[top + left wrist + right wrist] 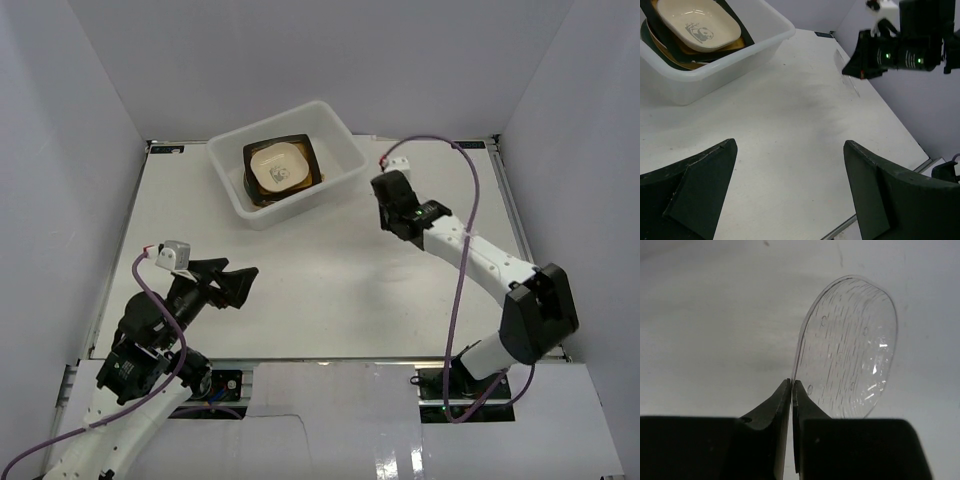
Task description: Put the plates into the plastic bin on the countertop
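Right pincer (791,385): nearest our right wrist lens, two black fingers pressed together on the rim of the clear plate (850,345).
Clear plate: one. It is held on edge over the right half of the table (330,290), outside the bin. We cannot tell whether its far rim touches the table.
Plastic bin (305,203): one, white, at the far middle of the table, set askew.
Plates in the bin: one stack. A small cream dish (695,22) lies on top, a black dish (735,25) under it, and brown edges lower down. We cannot count the lower ones.
Left pincer (790,150): jaws spread wide and free, over the near left of the table, well apart from the bin.
Counts: two arms, two pincers, one bin, one plate outside it.
Right wrist view alone: the pinch itself, and the fine lines and small dimples in the clear plate.
Left wrist view: a printed figure on the cream dish. The clear plate is a faint outline below the right pincer.
Top view alone: the whole layout. We cannot make out the clear plate there.
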